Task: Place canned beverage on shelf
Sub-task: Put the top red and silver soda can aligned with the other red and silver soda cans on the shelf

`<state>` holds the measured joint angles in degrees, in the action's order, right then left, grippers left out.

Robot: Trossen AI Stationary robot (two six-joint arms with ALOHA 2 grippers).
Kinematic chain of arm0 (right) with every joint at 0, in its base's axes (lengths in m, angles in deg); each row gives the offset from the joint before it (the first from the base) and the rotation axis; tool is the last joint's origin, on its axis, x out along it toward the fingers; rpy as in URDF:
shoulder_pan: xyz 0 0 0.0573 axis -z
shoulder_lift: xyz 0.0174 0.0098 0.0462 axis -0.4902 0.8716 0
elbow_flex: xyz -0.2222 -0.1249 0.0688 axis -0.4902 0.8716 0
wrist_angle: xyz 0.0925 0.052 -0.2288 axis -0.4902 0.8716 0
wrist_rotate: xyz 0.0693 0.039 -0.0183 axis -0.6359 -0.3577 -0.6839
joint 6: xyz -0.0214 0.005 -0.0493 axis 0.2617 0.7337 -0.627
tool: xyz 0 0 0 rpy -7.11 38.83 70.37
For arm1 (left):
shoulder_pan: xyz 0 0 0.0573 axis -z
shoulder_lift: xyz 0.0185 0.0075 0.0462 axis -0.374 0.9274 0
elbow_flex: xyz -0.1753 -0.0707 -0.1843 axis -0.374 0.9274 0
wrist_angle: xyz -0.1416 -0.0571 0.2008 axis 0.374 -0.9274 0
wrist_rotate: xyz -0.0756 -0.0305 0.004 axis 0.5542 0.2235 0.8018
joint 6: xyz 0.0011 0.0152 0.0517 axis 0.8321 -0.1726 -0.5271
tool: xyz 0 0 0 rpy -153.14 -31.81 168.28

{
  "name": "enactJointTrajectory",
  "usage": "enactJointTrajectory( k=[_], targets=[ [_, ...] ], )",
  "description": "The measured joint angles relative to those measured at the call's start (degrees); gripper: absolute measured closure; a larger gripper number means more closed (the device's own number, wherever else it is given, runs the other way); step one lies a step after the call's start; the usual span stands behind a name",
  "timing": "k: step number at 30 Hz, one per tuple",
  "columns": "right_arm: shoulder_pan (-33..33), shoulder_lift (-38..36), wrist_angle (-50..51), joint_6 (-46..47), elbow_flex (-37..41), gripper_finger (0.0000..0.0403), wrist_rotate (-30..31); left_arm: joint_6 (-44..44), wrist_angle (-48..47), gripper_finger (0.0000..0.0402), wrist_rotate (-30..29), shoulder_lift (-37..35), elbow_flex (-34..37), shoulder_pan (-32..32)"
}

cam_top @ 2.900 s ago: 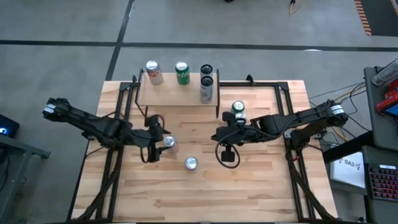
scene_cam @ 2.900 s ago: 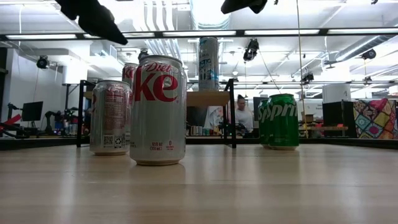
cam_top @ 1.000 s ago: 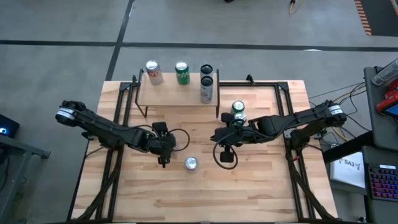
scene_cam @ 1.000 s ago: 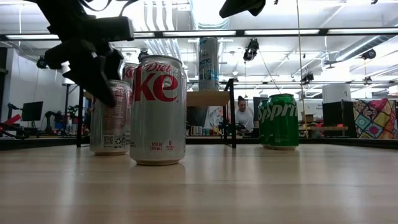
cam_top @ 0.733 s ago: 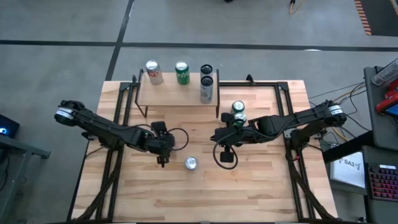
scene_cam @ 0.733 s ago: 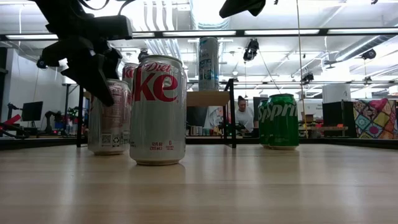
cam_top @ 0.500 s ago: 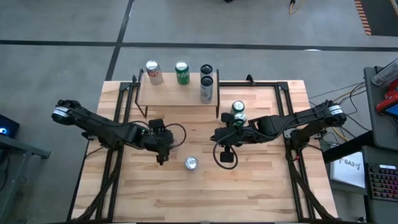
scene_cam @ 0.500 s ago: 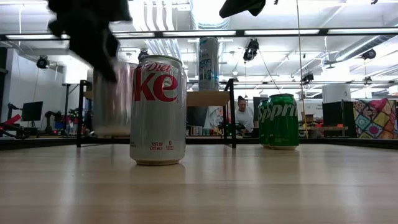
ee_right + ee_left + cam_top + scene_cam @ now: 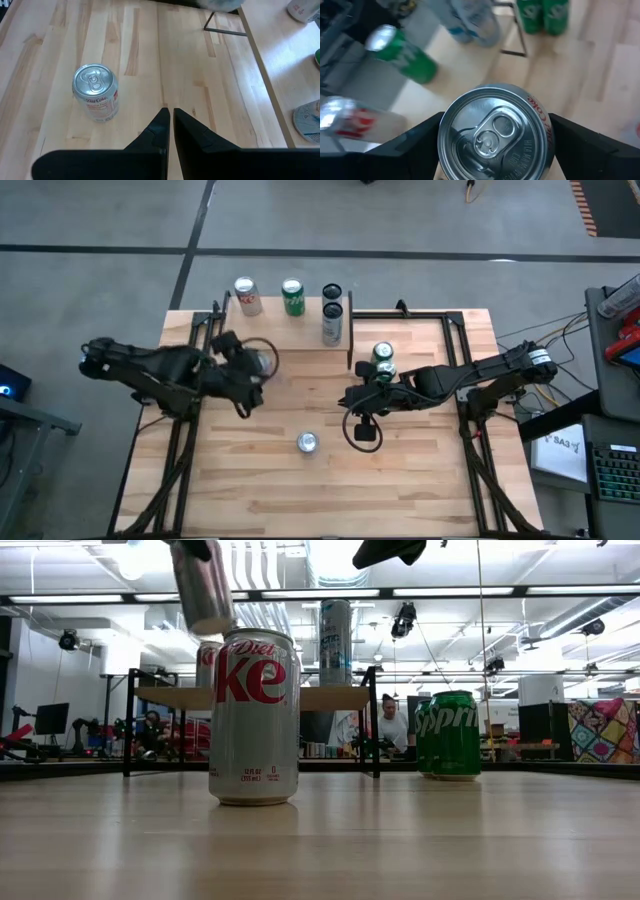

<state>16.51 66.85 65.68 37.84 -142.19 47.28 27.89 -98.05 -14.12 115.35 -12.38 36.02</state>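
Observation:
My left gripper (image 9: 257, 364) is shut on a silver Diet Coke can (image 9: 495, 132) and holds it in the air just in front of the shelf (image 9: 285, 330). In the low view the can (image 9: 203, 585) is high above the table. The light-wood shelf carries a Diet Coke can (image 9: 246, 295), a Sprite can (image 9: 292, 296) and two tall cans (image 9: 332, 318). My right gripper (image 9: 356, 400) is shut and empty, hovering over the table's middle right. Another Diet Coke can (image 9: 307, 442) stands on the table. My left gripper pinches the can's side wall just under its top rim (image 9: 442, 145) between its two fingers (image 9: 417, 142), one on each side. The fingers come at a slant from above, from the table's left. The can is lifted clear of the table and slightly tilted in the low view.
Two green Sprite cans (image 9: 383, 358) stand on the table to the right of the shelf, close to my right gripper. The standing Diet Coke can also shows in the right wrist view (image 9: 95, 97) and the low view (image 9: 254, 718). Bare wood lies along the near edge (image 9: 330, 500).
My left gripper has lifted the Diet Coke can off the table and carried it up and toward the far edge, close to the shelf. The can, which stood behind the other Diet Coke can, is now clear of the table and slightly tipped.

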Motion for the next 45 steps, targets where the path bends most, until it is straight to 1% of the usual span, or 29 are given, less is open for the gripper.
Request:
enactJointTrajectory(
  k=[5,7,13,18,23,30,34,40,45],
  targets=[
    [0.0,0.0,-0.1,-0.5,0.0,0.0390,0.0,-3.1,-1.4,0.0102,-0.6,-1.4,-3.0,-5.9],
    [0.0,0.0,-0.1,-0.5,0.0,0.0390,0.0,-5.0,-2.5,0.0103,0.3,-1.9,-3.4,-9.1],
    [0.0,0.0,-0.1,-0.6,0.0,0.0390,0.0,-9.4,-2.1,0.0103,9.0,-1.9,-3.5,-20.7],
    [0.0,0.0,-0.1,-0.6,0.0,0.0390,0.0,-13.4,-1.9,0.0103,13.5,-0.3,-3.7,-29.5],
    [0.0,0.0,-0.1,-0.8,0.0,0.0390,0.0,-14.8,-1.0,0.0101,17.8,0.2,-3.8,-35.6],
    [0.0,0.0,-0.1,-2.2,0.0,0.0390,0.0,-15.0,-1.0,0.0101,20.6,1.2,-3.7,-40.0],
    [0.0,0.0,-0.1,-2.3,0.0,0.0390,0.0,-15.0,-0.9,0.0101,20.8,2.3,-3.4,-41.4],
    [0.0,0.0,0.0,-2.3,0.0,0.0390,0.0,-15.4,2.3,0.0101,20.8,4.9,-3.4,-42.1],
    [0.0,0.0,0.0,-2.3,0.0,0.0390,0.0,-15.5,2.3,0.0101,20.8,7.2,-3.4,-42.1]
  ],
)
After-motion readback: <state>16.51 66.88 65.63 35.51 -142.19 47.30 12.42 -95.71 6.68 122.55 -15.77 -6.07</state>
